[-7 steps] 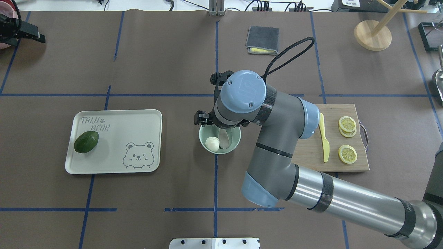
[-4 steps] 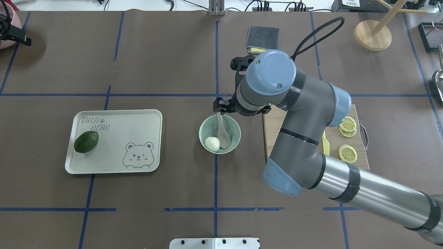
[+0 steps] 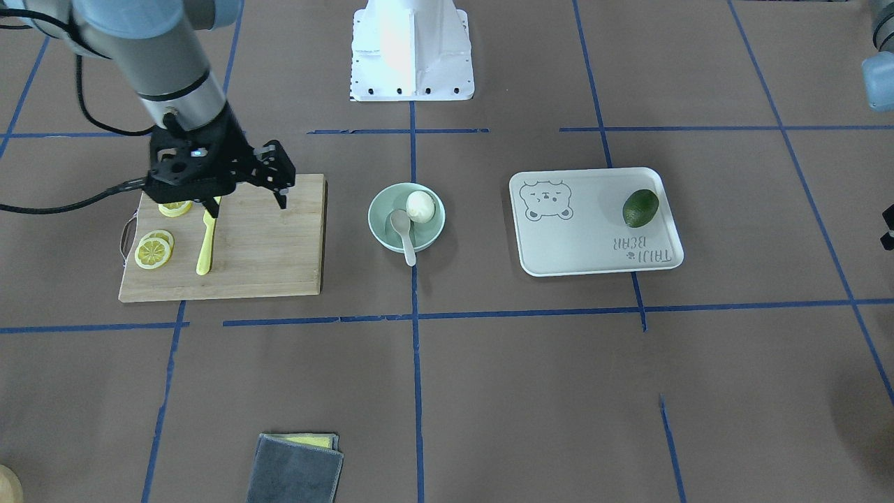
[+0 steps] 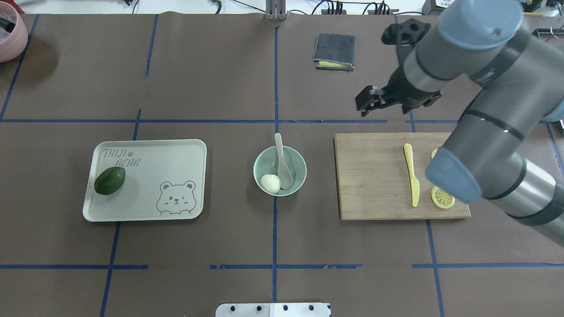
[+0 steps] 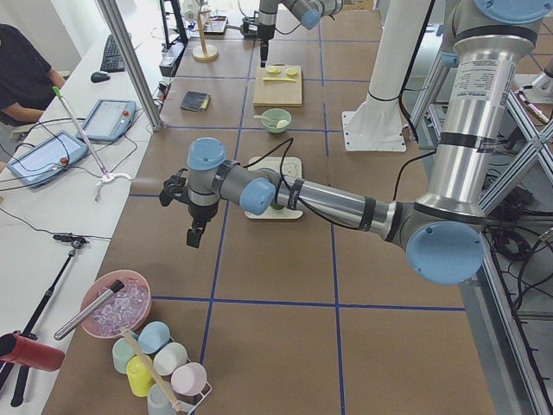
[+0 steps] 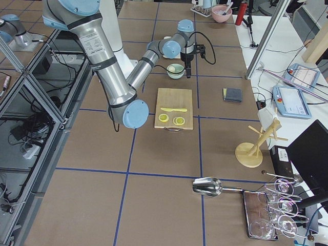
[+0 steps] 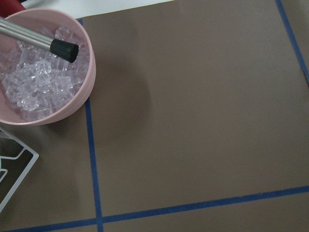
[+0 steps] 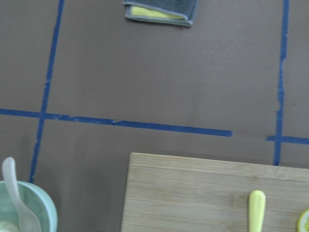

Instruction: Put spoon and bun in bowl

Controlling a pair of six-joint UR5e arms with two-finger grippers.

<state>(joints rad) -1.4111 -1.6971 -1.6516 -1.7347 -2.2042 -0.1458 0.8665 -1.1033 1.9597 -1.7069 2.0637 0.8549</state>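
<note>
I see the spoon (image 4: 282, 164) and the bun (image 4: 270, 183) both lying in the bowl (image 4: 263, 160), so the job looks done. My right tool (image 3: 246, 201) hangs open and empty by the board's (image 4: 374, 176) far edge (left tool (image 5: 197, 232): I cannot tell). Next, I just park both arms.

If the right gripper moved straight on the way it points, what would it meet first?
The right gripper would most likely land on the cutting board, though depth is uncertain.
</note>
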